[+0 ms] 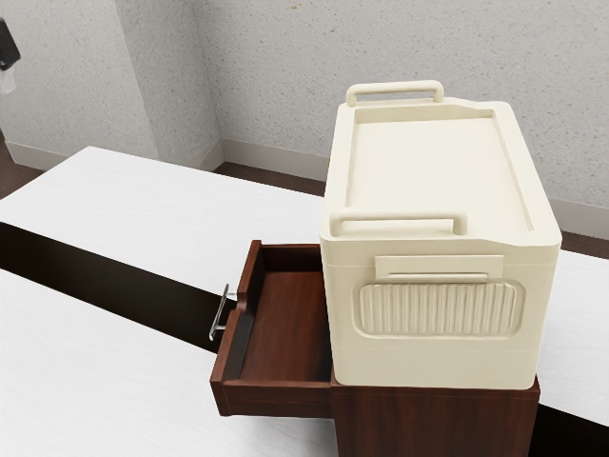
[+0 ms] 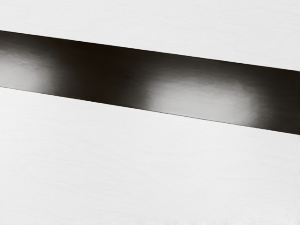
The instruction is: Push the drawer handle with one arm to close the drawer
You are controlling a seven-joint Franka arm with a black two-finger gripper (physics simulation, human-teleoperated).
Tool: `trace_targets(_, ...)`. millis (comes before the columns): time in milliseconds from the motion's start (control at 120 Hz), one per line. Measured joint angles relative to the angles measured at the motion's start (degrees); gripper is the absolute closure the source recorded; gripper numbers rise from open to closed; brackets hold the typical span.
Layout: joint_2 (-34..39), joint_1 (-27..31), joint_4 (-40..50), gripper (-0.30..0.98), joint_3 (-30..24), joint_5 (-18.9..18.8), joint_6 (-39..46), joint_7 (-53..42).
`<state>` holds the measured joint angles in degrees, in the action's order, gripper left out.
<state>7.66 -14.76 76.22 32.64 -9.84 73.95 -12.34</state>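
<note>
No arm part in sight; whether the fingers are parted or closed, cannot tell. One metal handle (image 1: 220, 312), left of centre, outward-facing, offering a pushing surface. One wooden drawer (image 1: 285, 324), lower centre, standing open. One cream box (image 1: 438, 357), right, atop the cabinet (image 1: 433, 419), perhaps steadying it.

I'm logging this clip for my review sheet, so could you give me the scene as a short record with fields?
drawer: pulled out, not yet closed
handle: metal bar on the drawer's front, nothing touching it
cabinet: dark reddish wood
on top: cream box with two raised grips
table: white, crossed by a dark band
</note>
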Motion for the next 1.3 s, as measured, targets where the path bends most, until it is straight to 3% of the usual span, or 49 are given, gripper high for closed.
trace_targets(150, 0.03, -1.74, 1.46, 0.0, -0.38, 0.11, -1.05, -1.53)
trace_targets(417, 9.12, -0.91, 15.2, 0.0, -4.73, 0.52, -1.55, -0.94)
trace_targets(683, 15.08, 1.17, 29.65, 0.42, -7.9, -0.89, -1.02, 1.25)
trace_targets(850, 16.15, 3.9, 39.39, 0.55, -11.1, -3.54, 4.78, -0.71)
trace_targets(1092, 15.98, 4.37, 47.93, 0.61, -11.56, -6.58, 16.12, -6.39)
trace_targets(1233, 16.14, 15.09, 51.96, 0.62, -21.71, -6.53, 22.1, -10.15)
trace_targets(1300, 16.01, 16.24, 53.92, 0.62, -24.01, -6.5, 25.18, -11.88)
